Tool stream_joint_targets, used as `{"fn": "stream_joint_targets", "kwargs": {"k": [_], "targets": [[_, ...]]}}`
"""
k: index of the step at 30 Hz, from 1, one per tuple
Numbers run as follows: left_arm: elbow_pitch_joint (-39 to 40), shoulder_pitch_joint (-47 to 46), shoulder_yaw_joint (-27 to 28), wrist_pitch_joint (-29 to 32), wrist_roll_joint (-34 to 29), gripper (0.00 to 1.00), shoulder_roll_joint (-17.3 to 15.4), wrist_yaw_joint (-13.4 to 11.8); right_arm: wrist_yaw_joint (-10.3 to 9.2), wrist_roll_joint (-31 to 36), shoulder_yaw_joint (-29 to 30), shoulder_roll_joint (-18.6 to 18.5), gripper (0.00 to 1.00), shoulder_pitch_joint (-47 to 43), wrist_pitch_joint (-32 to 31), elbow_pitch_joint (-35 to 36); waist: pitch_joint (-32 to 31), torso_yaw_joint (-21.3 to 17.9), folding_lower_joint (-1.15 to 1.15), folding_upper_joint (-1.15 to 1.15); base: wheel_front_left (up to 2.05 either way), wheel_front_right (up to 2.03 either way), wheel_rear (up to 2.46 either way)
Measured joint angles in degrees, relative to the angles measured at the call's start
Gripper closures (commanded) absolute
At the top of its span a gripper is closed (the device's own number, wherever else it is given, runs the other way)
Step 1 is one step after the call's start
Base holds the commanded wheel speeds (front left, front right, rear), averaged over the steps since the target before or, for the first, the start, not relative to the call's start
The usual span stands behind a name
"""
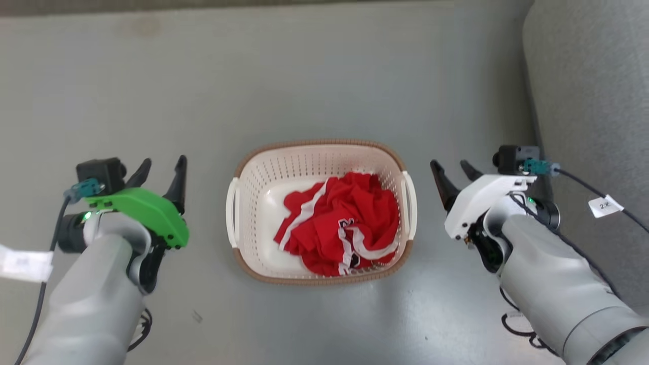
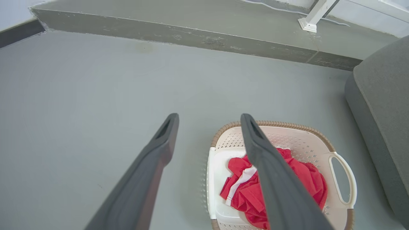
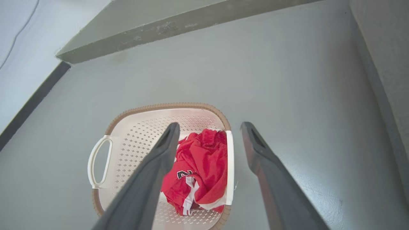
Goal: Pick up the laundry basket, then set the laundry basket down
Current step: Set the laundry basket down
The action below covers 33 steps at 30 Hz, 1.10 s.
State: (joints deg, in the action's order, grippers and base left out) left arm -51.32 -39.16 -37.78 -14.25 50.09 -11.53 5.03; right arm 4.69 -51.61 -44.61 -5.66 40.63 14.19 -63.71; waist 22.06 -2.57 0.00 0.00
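Bare floor (image 1: pixel 324 76) lies open left, near and far of the basket (image 1: pixel 304 162). On the right a grey sofa (image 1: pixel 588 76) narrows the way to a strip of floor, where the right gripper (image 1: pixel 448 165) hangs, fingers spread, apart from the handle (image 1: pixel 409 203). The left gripper (image 1: pixel 164 162), also spread, has free floor around it. A raised step (image 2: pixel 179 33) bounds the far end. A red garment (image 1: pixel 345 223) fills the basket's right half.
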Motion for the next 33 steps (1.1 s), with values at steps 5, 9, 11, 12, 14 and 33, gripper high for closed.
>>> {"fn": "stream_joint_targets", "kwargs": {"k": [5, 9, 11, 12, 14, 33], "targets": [[4.0, 2.6, 2.7, 0.0, -2.3, 0.00, -0.9, -1.4, -1.35, 1.8, 2.1, -1.4, 0.00, -0.1, 0.1, 4.3, -2.8, -0.4, 0.00, 0.00, 0.00, 0.00, 0.00], [7.7, 4.5, 4.7, 0.0, -4.7, 0.00, -1.2, -2.8, -2.38, 3.1, 3.8, -2.7, 0.00, -1.1, 0.2, 7.6, -4.9, -0.7, 0.00, 0.00, 0.00, 0.00, 0.00], [9.6, 5.5, 5.8, 0.0, -5.7, 0.00, -1.5, -3.3, -3.33, 3.8, 4.4, -3.1, 0.00, -2.0, 0.2, 9.2, -5.8, -0.8, 0.00, 0.00, 0.00, 0.00, 0.00], [10.5, 6.0, 6.2, 0.0, -6.1, 0.00, -1.7, -3.6, -3.54, 4.0, 4.8, -3.4, 0.00, -2.5, 0.2, 9.9, -6.3, -0.9, 0.00, 0.00, 0.00, 0.00, 0.00], [12.4, 7.1, 6.9, 0.0, -7.0, 0.00, -1.9, -4.2, -4.28, 5.1, 5.4, -3.8, 0.00, -3.4, 0.2, 11.5, -7.3, -0.9, 0.00, 0.00, 0.00, 0.00, 0.00], [29.9, 18.1, 12.1, -0.2, -16.4, 0.00, -3.1, -9.4, -9.43, 13.2, 11.4, -7.8, 0.00, -11.7, 0.2, 27.5, -14.6, -1.2, 0.00, 0.00, 0.00, 0.00, 0.00]]}}
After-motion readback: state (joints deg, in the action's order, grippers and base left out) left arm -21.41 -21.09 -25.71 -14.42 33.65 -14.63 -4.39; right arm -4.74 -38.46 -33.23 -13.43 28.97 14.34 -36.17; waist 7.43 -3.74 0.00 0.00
